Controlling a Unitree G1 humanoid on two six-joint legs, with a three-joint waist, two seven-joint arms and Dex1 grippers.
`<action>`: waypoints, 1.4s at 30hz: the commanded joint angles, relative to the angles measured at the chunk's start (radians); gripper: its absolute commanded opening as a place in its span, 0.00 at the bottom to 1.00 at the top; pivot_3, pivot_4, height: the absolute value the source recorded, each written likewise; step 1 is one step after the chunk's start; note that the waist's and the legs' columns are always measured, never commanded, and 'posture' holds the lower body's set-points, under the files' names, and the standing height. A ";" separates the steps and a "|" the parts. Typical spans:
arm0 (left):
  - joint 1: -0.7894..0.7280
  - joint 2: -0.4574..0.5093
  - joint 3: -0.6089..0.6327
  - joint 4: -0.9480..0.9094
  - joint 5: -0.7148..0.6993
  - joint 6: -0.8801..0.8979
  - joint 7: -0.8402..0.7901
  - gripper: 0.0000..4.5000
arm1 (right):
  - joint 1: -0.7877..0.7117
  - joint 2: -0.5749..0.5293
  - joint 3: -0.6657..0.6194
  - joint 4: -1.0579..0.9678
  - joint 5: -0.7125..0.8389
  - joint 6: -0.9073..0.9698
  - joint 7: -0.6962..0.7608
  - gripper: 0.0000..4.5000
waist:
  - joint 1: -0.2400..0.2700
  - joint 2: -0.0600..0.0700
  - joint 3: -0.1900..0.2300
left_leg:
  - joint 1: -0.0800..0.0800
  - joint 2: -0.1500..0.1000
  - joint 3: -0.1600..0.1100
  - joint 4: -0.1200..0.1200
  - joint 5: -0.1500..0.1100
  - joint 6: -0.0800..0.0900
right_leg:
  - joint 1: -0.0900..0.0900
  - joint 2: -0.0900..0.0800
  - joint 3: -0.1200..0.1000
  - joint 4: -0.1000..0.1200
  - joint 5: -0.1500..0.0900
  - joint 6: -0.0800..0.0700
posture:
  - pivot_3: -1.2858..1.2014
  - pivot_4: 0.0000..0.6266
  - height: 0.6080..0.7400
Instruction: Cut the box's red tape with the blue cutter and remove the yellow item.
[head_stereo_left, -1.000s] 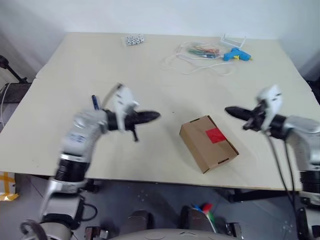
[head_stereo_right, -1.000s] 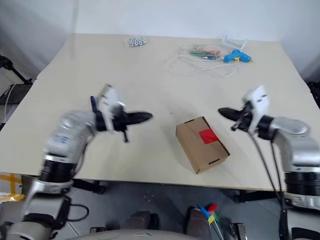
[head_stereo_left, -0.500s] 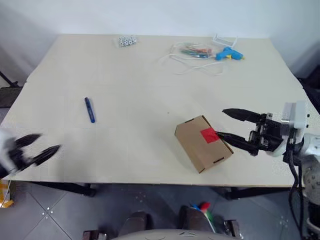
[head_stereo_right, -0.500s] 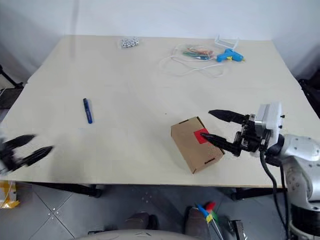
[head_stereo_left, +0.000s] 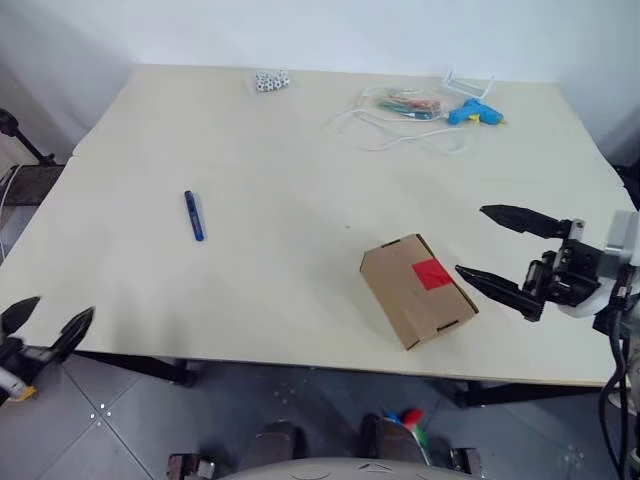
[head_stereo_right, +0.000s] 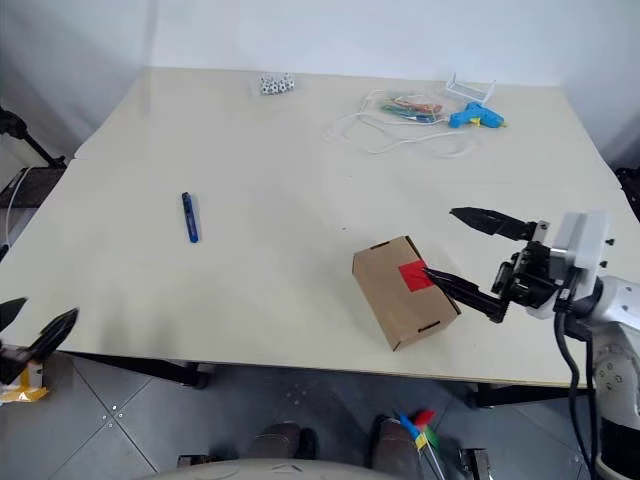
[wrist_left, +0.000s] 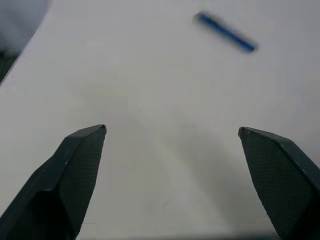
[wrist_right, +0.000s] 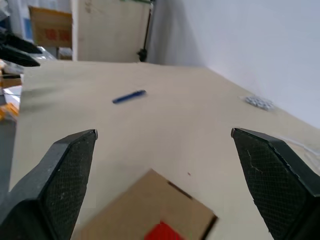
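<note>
The brown box (head_stereo_left: 415, 290) lies closed near the table's front edge, with the red tape (head_stereo_left: 431, 272) square across its top seam. The yellow item is partly hidden. The blue cutter (head_stereo_left: 194, 215) rests alone on the left half of the table, and in the left wrist view the cutter (wrist_left: 226, 32) lies well beyond the fingers (wrist_left: 75, 165). My left gripper (head_stereo_left: 52, 318) hangs open and empty off the front-left table edge. Just right of the box my right gripper (head_stereo_left: 472, 240) is open and empty, one fingertip close to the box's right side. The right wrist view looks over the box (wrist_right: 145, 210).
At the far right of the table lie a light-blue glue gun (head_stereo_left: 472, 110), a white wire stand (head_stereo_left: 468, 82), a tangle of white cable (head_stereo_left: 395, 130) and a bag of coloured bits (head_stereo_left: 405, 100). A small silvery pile (head_stereo_left: 270, 81) sits at the far edge.
My left arm swung from over the table near the cutter back and left, off the front-left edge, and its gripper opened. My right gripper drew back toward me and opened beside the box.
</note>
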 joint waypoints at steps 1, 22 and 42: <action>-0.169 -0.080 -0.124 -0.126 0.022 0.127 0.266 1.00 | 0.034 -0.011 -0.037 -0.028 0.031 -0.016 0.018 1.00 | 0.001 0.001 0.000 | 0.000 -0.001 0.000 0.000 0.000 0.000 | 0.000 0.002 0.000 0.002 0.000 0.000 | 0.52 0.24 1.00; -0.832 -0.406 -0.488 0.176 0.372 0.527 0.998 1.00 | 0.144 -0.021 -0.130 -0.079 0.067 -0.011 -0.041 1.00 | 0.019 -0.003 -0.001 | -0.001 -0.002 0.005 0.006 0.005 0.007 | -0.001 0.005 -0.004 0.003 0.001 0.002 | 0.52 0.24 1.00; -1.002 -0.429 -0.483 0.521 0.408 0.561 0.975 0.91 | 0.104 -0.013 -0.082 -0.108 0.099 -0.004 -0.111 1.00 | 0.040 -0.003 -0.001 | 0.000 -0.002 0.006 0.008 0.005 0.007 | 0.000 0.005 -0.003 0.004 0.001 0.002 | 0.52 0.24 1.00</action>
